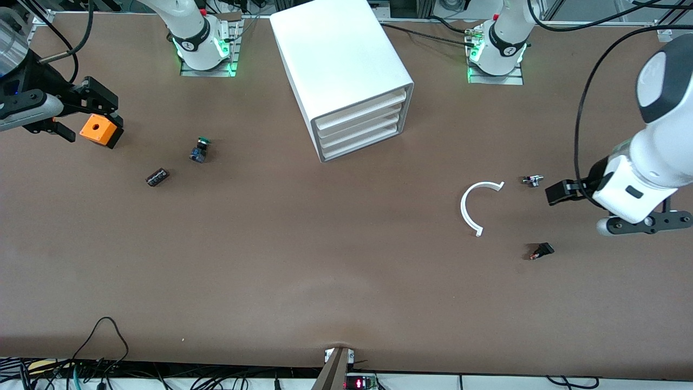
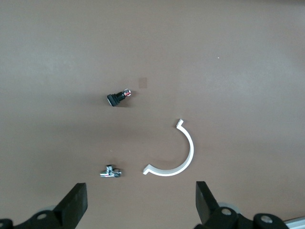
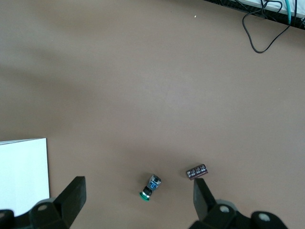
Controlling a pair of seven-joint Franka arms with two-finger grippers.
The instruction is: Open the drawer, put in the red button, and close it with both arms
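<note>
Front view: all drawers of the white drawer unit [image 1: 346, 81] are shut, and the red button [image 1: 541, 251] lies out on the table [image 1: 303, 260], below the left gripper [image 1: 557, 193]. That fits either a start or a button not yet stowed. The right gripper [image 1: 65, 116] hangs by an orange block [image 1: 99, 130].

Left wrist view: its fingers [image 2: 74, 205] stand wide apart, holding nothing, with the button [image 2: 117, 98], a white curved piece [image 2: 174, 155] and a small metal part [image 2: 110, 172] below.

Right wrist view: fingers [image 3: 71, 195] wide, empty, above a green-capped button [image 3: 150, 187] and a dark part [image 3: 196, 171].
</note>
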